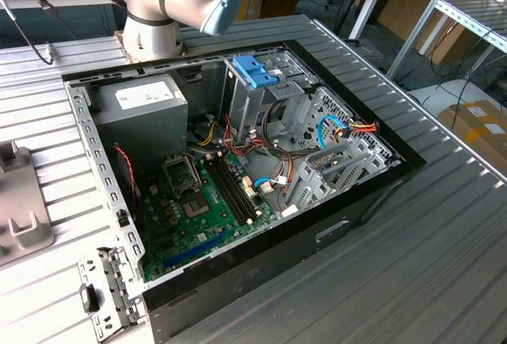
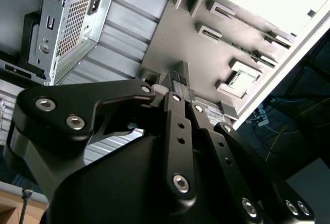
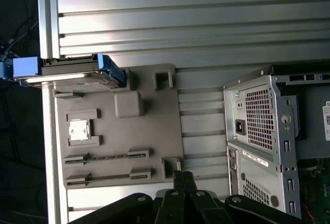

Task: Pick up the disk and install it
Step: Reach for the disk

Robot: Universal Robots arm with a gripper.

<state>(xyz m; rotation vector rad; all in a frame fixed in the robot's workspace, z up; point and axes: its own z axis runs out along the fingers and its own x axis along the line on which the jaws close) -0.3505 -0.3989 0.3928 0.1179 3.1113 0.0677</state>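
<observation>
The disk (image 3: 77,77) rests at one corner of the grey tray (image 3: 124,146). My gripper (image 3: 181,176) hangs over the tray's opposite edge, claw pressed together and empty, well apart from the disk. The open computer case (image 3: 258,126) sits nearby.

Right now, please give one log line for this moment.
tool: shut, empty | position: over grey tray edge | disk: at tray corner, away from tool, not picked | computer case: open

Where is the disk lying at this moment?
In the first wrist view the disk lies at one corner of the grey holder plate, by the table's edge, at the end of the plate away from the computer case.
</observation>
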